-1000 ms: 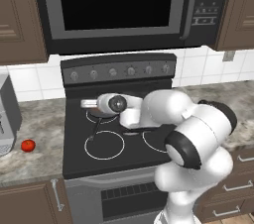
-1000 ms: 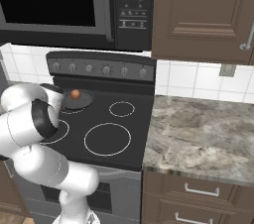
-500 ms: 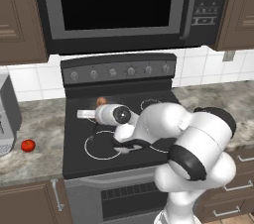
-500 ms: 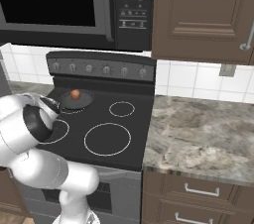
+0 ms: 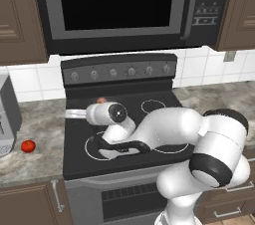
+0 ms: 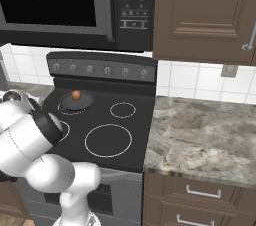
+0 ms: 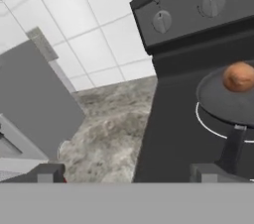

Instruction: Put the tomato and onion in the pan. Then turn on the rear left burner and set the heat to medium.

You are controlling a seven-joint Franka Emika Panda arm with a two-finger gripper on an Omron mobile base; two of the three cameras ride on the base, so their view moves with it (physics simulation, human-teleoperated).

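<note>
The tan-orange onion (image 6: 75, 95) (image 7: 238, 77) lies in the black pan (image 6: 85, 101) (image 7: 218, 100). The pan sits on the rear left burner (image 6: 66, 112) (image 7: 202, 121), and its thin handle (image 7: 232, 149) points toward the stove front. From the left base view only the onion's top (image 5: 101, 100) peeks over my arm. The red tomato (image 5: 28, 146) rests on the counter left of the stove. My gripper (image 5: 69, 113) (image 7: 131, 173) hangs over the stove's left edge, open and empty, between pan and tomato.
A grey toaster (image 5: 7, 114) (image 7: 34, 104) stands on the left counter behind the tomato. The knob panel (image 5: 119, 72) (image 7: 162, 21) runs along the stove's back, with a microwave (image 5: 114, 5) above. Larger front burner rings (image 6: 108, 140) and a stone counter (image 6: 200, 140) lie to the right.
My hand has swung from above the pan down and left to the stove's left edge, still open. The onion stays in the pan and the tomato has not moved.
</note>
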